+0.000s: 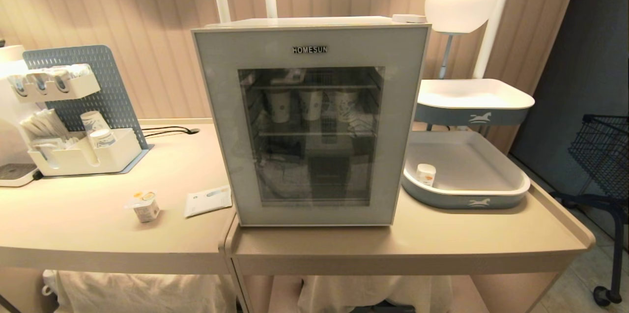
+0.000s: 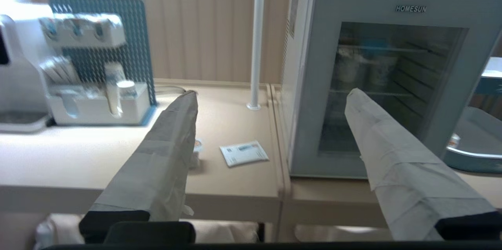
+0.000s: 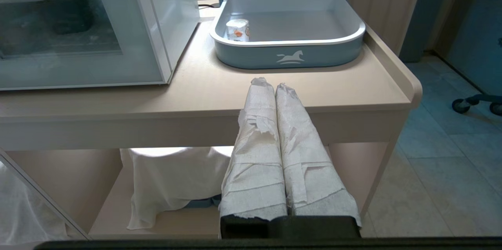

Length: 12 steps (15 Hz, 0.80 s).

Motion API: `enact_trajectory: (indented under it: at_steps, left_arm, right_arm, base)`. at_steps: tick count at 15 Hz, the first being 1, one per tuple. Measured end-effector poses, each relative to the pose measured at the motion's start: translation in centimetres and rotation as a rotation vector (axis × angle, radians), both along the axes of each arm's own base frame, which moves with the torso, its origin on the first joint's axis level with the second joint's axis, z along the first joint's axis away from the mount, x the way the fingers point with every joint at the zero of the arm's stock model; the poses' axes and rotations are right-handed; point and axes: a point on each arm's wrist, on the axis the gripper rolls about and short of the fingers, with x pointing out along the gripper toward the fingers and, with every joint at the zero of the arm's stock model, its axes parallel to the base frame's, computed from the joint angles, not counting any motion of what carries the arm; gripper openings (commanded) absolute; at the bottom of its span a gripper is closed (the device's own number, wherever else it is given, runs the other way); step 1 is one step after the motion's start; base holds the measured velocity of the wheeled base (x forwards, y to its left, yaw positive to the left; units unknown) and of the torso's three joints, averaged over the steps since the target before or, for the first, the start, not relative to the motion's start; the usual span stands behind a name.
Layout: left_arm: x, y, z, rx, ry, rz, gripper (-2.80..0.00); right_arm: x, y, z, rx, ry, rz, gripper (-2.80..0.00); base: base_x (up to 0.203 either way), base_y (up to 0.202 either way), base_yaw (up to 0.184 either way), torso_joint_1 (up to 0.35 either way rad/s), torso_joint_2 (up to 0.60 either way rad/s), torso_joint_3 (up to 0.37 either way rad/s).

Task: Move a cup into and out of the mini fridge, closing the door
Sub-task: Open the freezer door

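I see the door shut and the cup lower left on the surface (nothing moved yet); my left hand spread empty; right hand pressed together.

One fridge, two trays, perhaps three shelved cups.
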Motion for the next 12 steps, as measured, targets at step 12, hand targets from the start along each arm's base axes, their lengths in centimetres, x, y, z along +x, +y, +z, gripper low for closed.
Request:
enact_trajectory:
  at_steps: [12]
  left_arm:
    - [30.6,1.2,3.7,-0.235,0.611,-0.689,0.00]
  right_arm:
    - [0.0,0.0,0.0,-0.001,0.000,-0.001,-2.80]
  base:
    - [0.000,0.000,0.000,0.000,0.00,0.000]
